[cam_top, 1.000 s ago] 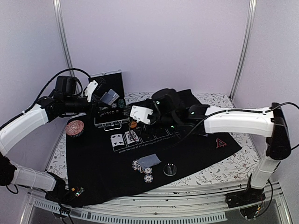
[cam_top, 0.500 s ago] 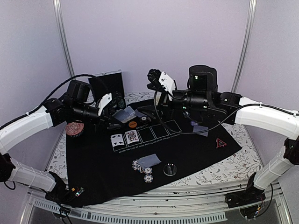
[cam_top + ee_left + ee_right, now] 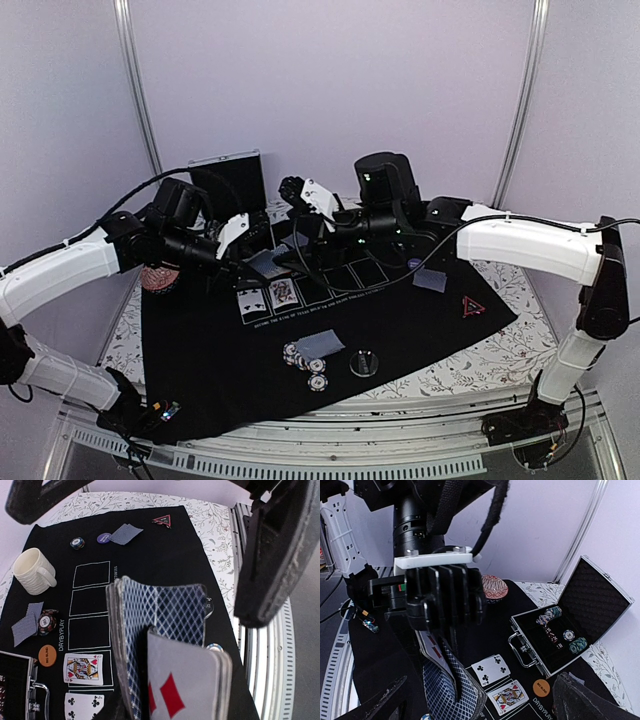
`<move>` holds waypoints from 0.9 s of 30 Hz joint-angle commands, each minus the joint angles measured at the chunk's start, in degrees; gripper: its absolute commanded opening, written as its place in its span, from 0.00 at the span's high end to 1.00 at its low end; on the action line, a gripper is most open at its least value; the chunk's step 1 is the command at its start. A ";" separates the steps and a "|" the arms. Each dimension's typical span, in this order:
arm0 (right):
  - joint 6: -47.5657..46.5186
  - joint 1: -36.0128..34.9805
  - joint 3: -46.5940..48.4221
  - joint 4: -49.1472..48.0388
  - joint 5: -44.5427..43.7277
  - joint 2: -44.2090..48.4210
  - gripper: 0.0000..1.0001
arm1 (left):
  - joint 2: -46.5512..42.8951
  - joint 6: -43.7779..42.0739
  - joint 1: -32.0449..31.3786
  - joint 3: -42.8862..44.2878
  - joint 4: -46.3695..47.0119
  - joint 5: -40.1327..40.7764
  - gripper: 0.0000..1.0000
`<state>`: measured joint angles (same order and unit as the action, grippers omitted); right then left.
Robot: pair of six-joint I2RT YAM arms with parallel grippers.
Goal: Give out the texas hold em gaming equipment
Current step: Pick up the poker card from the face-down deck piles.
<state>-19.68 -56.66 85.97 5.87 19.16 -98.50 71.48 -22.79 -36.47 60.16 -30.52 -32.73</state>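
My left gripper (image 3: 252, 262) is shut on a deck of grey-blue-backed playing cards (image 3: 165, 625), held on edge above the black mat (image 3: 420, 330), a red diamond card facing the wrist camera. My right gripper (image 3: 298, 205) stands open just beyond the deck (image 3: 451, 692), one finger on either side of it and not touching. The four of clubs (image 3: 84, 705) and queen of hearts (image 3: 83, 669) lie face up in the printed boxes. Poker chips (image 3: 305, 358), a face-down pair (image 3: 322, 343) and a dark disc (image 3: 364, 363) sit near the front. An orange disc (image 3: 47, 655), purple disc (image 3: 104, 538) and red-edged triangle (image 3: 473, 307) lie on the mat.
An open metal chip case (image 3: 600, 600) stands at the back left with chips inside. A cream mug (image 3: 34, 571) sits on the mat. A red patterned round lid (image 3: 160, 275) rests at the mat's left edge. More face-down pairs (image 3: 430, 280) lie on the mat.
My right arm swung up and then leftward, bringing its open gripper to the deck. My left gripper carried the deck right and forward over the mat.
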 commanded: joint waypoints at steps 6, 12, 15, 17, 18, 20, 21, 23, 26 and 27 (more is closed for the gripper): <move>-3.55 0.02 3.48 -3.02 3.85 -4.95 0.01 | 0.60 -0.68 -0.79 1.38 -0.50 0.02 0.72; -3.99 0.01 3.70 -7.00 2.48 -6.56 0.07 | 0.54 -0.77 -0.82 1.37 -0.50 0.03 0.72; -4.00 0.00 2.99 -8.23 2.24 -6.32 0.11 | 0.50 -0.86 -0.82 1.28 -0.51 0.12 0.72; -3.96 0.04 2.44 -8.78 2.56 -6.19 0.13 | 0.50 -0.86 -0.80 1.27 -0.50 0.12 0.72; -3.96 -0.02 2.32 -8.92 2.63 -6.18 0.14 | 0.50 -0.86 -0.80 1.27 -0.50 0.10 0.72; -3.87 0.00 2.27 -9.01 2.43 -6.33 0.16 | 0.54 -0.86 -0.84 1.34 -0.50 0.10 0.72; -3.87 0.01 2.31 -9.16 2.34 -6.40 0.17 | 0.58 -0.83 -0.86 1.37 -0.50 0.12 0.72; -3.83 0.03 2.43 -9.29 2.16 -6.62 0.20 | 0.59 -0.78 -0.78 1.36 -0.50 0.10 0.72; -3.78 -0.03 2.53 -9.26 2.39 -6.76 0.33 | 0.53 -0.86 -0.80 1.37 -0.50 0.30 0.72; -3.78 0.02 2.41 -9.15 2.64 -6.63 0.39 | 0.50 -0.90 -0.80 1.36 -0.51 0.49 0.72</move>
<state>-23.62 -56.66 88.16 -1.85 21.56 -104.42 71.75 -22.94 -36.64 60.18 -31.22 -32.10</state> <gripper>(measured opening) 0.689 0.306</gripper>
